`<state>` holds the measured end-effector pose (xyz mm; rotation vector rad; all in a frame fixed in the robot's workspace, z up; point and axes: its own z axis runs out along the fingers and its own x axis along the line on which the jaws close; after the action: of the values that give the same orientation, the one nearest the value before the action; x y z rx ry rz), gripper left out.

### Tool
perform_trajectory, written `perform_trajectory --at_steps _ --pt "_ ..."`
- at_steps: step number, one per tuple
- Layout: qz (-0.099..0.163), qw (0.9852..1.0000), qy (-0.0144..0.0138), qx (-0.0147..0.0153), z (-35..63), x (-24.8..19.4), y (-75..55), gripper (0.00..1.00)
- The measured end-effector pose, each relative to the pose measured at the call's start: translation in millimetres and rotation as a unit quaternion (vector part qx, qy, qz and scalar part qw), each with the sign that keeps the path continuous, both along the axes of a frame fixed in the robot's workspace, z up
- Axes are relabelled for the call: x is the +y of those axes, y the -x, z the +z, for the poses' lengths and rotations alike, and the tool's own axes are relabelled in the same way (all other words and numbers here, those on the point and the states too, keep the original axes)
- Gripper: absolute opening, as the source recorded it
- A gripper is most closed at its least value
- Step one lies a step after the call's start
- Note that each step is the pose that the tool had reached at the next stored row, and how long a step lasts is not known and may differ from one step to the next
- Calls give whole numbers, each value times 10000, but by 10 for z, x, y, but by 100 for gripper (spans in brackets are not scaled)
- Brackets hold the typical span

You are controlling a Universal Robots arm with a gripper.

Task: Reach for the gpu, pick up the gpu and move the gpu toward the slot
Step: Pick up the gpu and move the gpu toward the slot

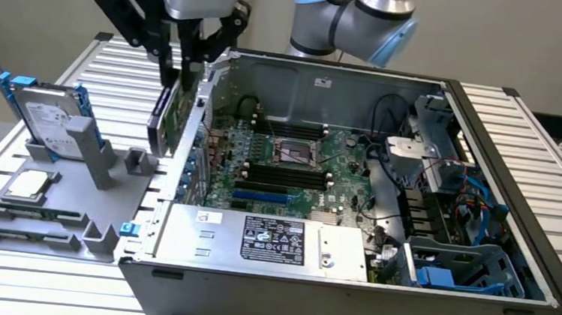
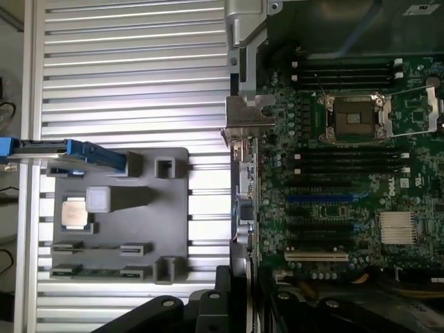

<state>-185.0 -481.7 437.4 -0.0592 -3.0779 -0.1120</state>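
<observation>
The gripper (image 1: 186, 63) is holding the gpu (image 1: 167, 118) edge-on in the upper left of the exterior view, fingers closed on the card's top edge. The card is hanging vertical, right beside the outer wall of the open pc case (image 1: 517, 221), off the grey fixture tray (image 1: 56, 207). So reach and pick-up look done; judging by the pics, the step in hand is the carry toward the slot.

In the wrist view the gpu (image 2: 241, 201) is showing as a thin strip running down the frame centre, with its silver bracket (image 2: 248, 114) at the far end, sitting along the line between the slatted table (image 2: 132, 83) and the motherboard (image 2: 340, 173).

Next move, my read: the card is needing to go sideways over the case wall and line up w/ an expansion slot on the board, e.g. the blue slot (image 2: 326, 198) or the white one (image 2: 316, 257); can't tell which is meant. Bracket end has to face the case's rear wall, and the card has to stay square, since a tilted edge won't seat.

Look of the gpu: thin, flat, green pcb w/ dark edge, components barely readable edge-on, bright bent metal bracket.

Elsewhere: hard drive (image 1: 48, 120) w/ blue rails is standing in the tray, cpu chip (image 1: 30, 184) is lying flat near it.
</observation>
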Motion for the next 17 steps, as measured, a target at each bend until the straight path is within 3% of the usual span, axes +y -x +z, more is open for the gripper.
perform_trajectory --at_steps 4,17 --pt "1 10000 -24 -1 -1 0 -182 26" --pt "2 10000 -24 3 -15 2 -771 26"
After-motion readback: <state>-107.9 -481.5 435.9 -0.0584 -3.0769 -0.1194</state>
